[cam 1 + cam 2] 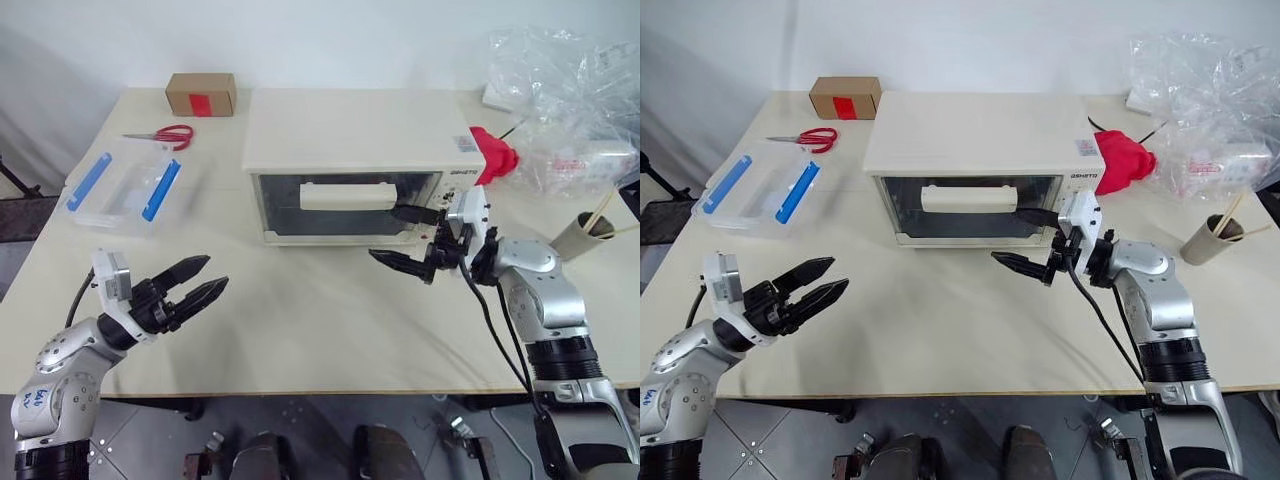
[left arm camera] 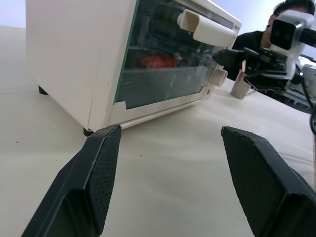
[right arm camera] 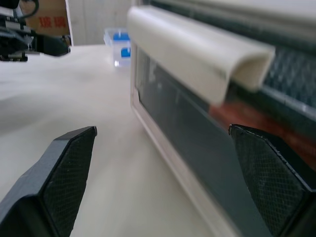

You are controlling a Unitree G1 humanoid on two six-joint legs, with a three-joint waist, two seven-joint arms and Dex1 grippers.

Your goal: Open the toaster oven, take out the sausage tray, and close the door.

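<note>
The cream-white toaster oven (image 1: 350, 135) stands mid-table with its glass door (image 1: 345, 210) closed and the bar handle (image 1: 347, 195) across it. Behind the glass, red sausages (image 2: 158, 60) show; the sausage tray under them is hard to make out. My right gripper (image 1: 402, 238) is open and points left, just in front of the door's right end. Its upper finger is near the handle's right tip and its lower finger is by the oven's bottom edge. My left gripper (image 1: 210, 275) is open and empty, hovering over the table well to the front left of the oven, pointing toward it.
A clear box with blue clips (image 1: 125, 185), red scissors (image 1: 160, 135) and a cardboard box (image 1: 200, 95) lie at the left rear. A red cloth (image 1: 497, 155), plastic bags (image 1: 570, 90) and a paper cup with sticks (image 1: 585, 235) are at the right. A person (image 2: 254, 39) is beyond the table.
</note>
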